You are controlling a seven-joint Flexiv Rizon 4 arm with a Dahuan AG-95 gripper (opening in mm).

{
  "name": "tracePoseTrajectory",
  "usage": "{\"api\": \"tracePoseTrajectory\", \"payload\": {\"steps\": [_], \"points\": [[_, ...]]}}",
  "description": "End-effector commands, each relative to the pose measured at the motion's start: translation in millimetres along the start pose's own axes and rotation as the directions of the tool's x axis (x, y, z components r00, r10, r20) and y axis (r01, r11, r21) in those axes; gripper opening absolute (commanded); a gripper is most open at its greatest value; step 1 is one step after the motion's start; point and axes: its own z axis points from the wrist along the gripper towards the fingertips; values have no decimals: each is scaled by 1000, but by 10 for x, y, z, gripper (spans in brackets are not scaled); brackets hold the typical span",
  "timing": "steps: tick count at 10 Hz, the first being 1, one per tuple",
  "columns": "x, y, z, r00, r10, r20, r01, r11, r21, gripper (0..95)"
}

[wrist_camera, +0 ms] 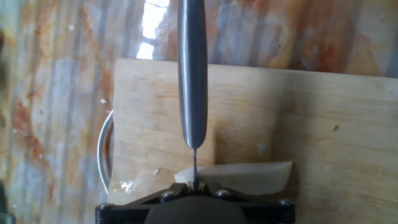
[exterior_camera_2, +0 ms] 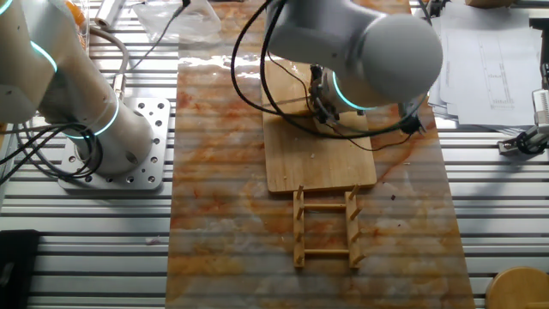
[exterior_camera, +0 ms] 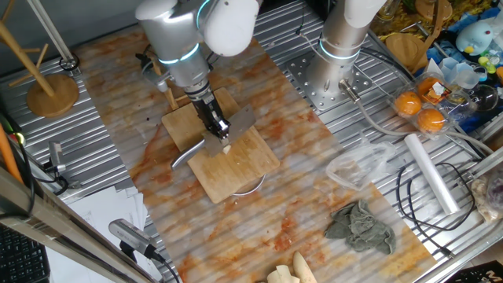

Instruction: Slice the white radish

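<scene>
The white radish (wrist_camera: pixel 239 176), a pale cream stick, lies on the wooden cutting board (wrist_camera: pixel 323 118) just in front of my fingers. It also shows in one fixed view (exterior_camera: pixel 226 147) as a small pale piece under the hand. My gripper (wrist_camera: pixel 194 185) is shut on a steel knife (wrist_camera: pixel 191 74). The knife's thin edge meets the radish's left end and its handle points away from me. In one fixed view the gripper (exterior_camera: pixel 218 130) stands over the board (exterior_camera: pixel 236 161). In the other fixed view the arm hides the radish and most of the gripper (exterior_camera_2: pixel 322 103).
A white rim (wrist_camera: pixel 101 149) shows under the board's left edge. A wooden rack (exterior_camera_2: pixel 326 227) stands beside the board. A grey cloth (exterior_camera: pixel 361 224), a plastic bag (exterior_camera: pixel 354 169), a white roll (exterior_camera: pixel 431 173) and cream-yellow pieces (exterior_camera: pixel 287 271) lie to the right and front.
</scene>
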Motion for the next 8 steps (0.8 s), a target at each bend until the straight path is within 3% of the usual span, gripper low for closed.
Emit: {"api": "tracePoseTrajectory", "payload": {"steps": [1,5,7,8], "points": [[-5,7,12,1000,4,10,-4,999,-42,0],[-6,4,14,1000,-2,23,5,996,-91,0],[-14,-16,33,999,-6,36,11,989,-145,0],[-14,-16,33,999,-8,36,14,988,-152,0]]}}
